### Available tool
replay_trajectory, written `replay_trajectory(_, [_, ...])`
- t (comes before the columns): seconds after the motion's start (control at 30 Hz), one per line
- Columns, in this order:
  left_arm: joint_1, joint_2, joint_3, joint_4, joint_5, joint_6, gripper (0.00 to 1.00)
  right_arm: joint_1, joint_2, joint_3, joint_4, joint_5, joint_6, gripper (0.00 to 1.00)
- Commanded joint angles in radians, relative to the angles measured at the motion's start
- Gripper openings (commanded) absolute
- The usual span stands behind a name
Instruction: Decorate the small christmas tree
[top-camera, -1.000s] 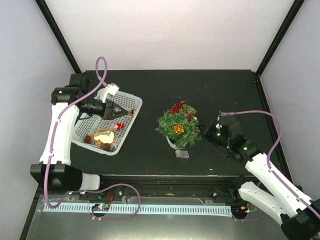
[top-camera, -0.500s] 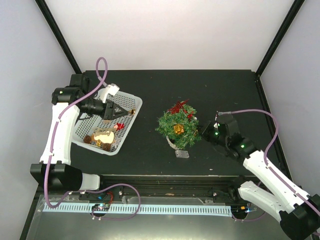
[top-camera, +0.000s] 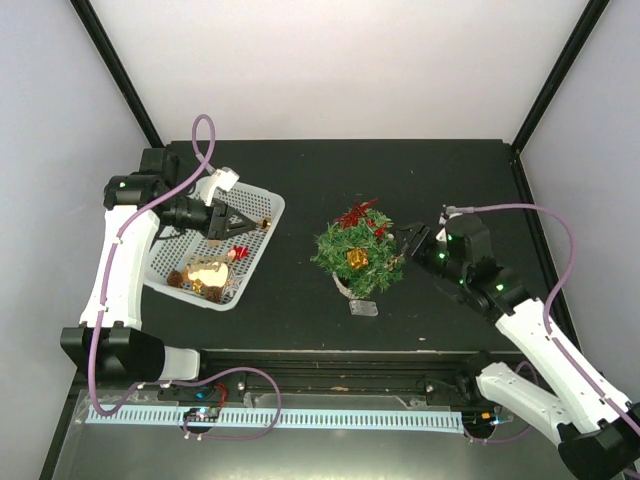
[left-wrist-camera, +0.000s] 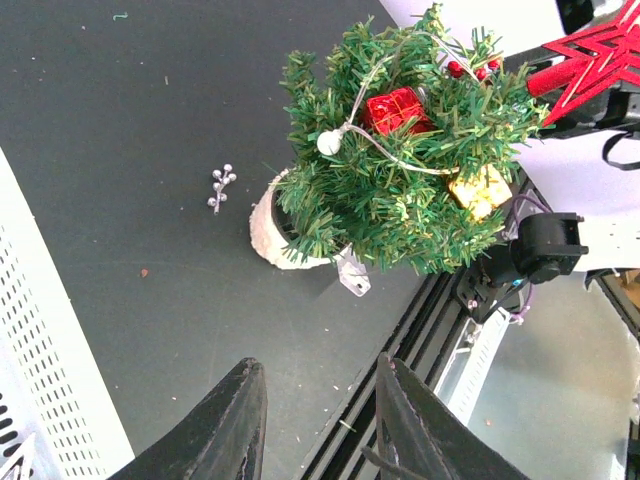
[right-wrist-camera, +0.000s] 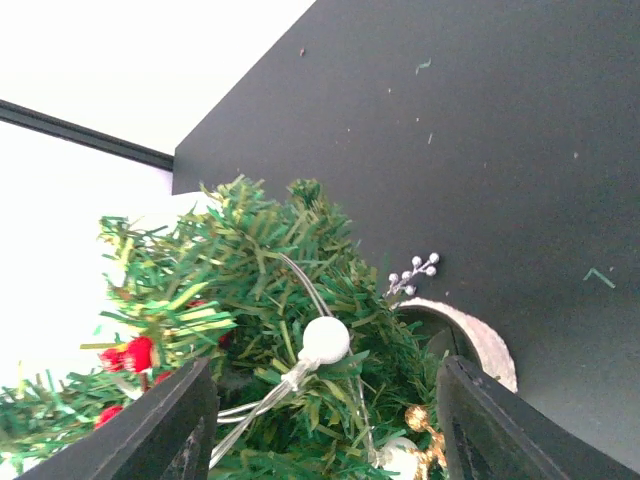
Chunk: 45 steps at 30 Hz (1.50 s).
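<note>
The small christmas tree (top-camera: 356, 256) stands mid-table in a whitish pot (left-wrist-camera: 268, 232). It carries a red star (left-wrist-camera: 598, 52), a red gift box (left-wrist-camera: 394, 108), a gold gift box (left-wrist-camera: 480, 190) and a white bulb on a wire (right-wrist-camera: 325, 340). My right gripper (top-camera: 408, 243) is at the tree's right side, open, its jaws spread around the sprigs (right-wrist-camera: 325, 378) without gripping anything. My left gripper (top-camera: 232, 226) hovers over the white mesh basket (top-camera: 262, 205), open with nothing between its fingers (left-wrist-camera: 236, 420).
The basket holds gold and red ornaments (top-camera: 207, 272). A silver berry sprig (left-wrist-camera: 220, 187) lies on the black table beside the pot. A clear plastic tag (top-camera: 364, 307) lies in front of the tree. Near the arms' bases the table edge rail (left-wrist-camera: 440, 330) runs.
My right gripper has opened and moved up along the tree's right side. The left arm has not moved.
</note>
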<state>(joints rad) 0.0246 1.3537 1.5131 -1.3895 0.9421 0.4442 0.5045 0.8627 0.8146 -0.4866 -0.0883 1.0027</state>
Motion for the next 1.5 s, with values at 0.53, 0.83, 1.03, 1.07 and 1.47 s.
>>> replay_trajectory(0.53, [-0.131, 0.005, -0.184, 0.114, -0.246, 0.038, 0.32, -0.064, -0.057, 0.068, -0.324, 0.081, -0.043, 0.62])
replay_trajectory(0.83, [-0.198, 0.141, -0.205, 0.19, -0.224, 0.062, 0.31, -0.064, -0.03, 0.094, -0.366, 0.05, -0.007, 0.61])
replay_trajectory(1.03, [-0.224, 0.282, -0.14, 0.236, -0.265, 0.042, 0.3, -0.064, 0.029, 0.151, -0.353, 0.013, -0.025, 0.59])
replay_trajectory(1.07, [-0.223, 0.29, -0.135, 0.241, -0.268, 0.037, 0.3, -0.064, 0.055, 0.171, -0.349, 0.0, -0.054, 0.59])
replay_trajectory(1.47, [-0.285, 0.455, -0.096, 0.292, -0.216, -0.032, 0.34, -0.064, 0.148, 0.255, -0.398, 0.021, -0.079, 0.59])
